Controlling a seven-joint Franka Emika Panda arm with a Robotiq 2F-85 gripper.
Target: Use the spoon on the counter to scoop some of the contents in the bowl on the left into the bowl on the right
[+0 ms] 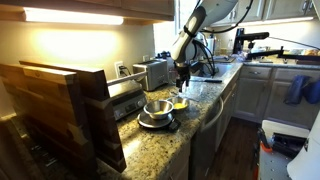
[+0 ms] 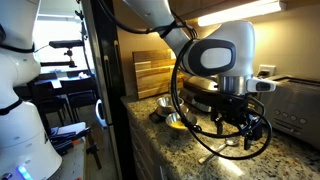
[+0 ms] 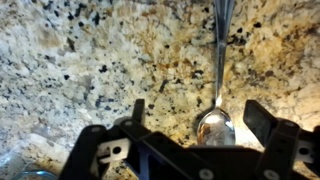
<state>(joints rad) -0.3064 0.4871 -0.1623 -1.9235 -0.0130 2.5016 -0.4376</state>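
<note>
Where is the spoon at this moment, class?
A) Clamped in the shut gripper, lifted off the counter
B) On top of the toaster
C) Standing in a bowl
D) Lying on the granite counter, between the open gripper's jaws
D: the wrist view shows the spoon lying flat on the speckled counter, with the gripper above it and its jaws spread wide to either side.

One spoon (image 3: 216,118), lower centre; two bowls mid-frame, a metal bowl (image 1: 157,108) and another with yellow contents (image 1: 180,103); one toaster (image 1: 152,72).
</note>
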